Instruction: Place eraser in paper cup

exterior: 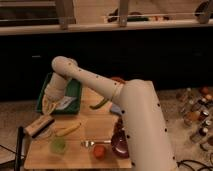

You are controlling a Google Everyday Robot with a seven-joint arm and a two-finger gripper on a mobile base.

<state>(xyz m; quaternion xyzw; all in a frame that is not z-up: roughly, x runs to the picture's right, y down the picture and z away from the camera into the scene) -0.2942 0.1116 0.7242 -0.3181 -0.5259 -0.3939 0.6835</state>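
The eraser (39, 125), a long tan block with a dark side, is held over the left edge of the wooden table (80, 159). A pale round paper cup (47, 134) shows just under its near right end; the eraser seems to hang over its rim. My gripper (48, 103) hangs from the white arm (85, 80) over the near left part of the green tray (75, 87). It is behind and a little above the eraser and grips its far end.
A yellow banana (67, 130) lies right of the eraser. A translucent green cup (58, 145) stands in front. A fork (89, 143), a red fruit (100, 151), a dark red bowl (120, 145) and a green pepper (99, 104) are further right.
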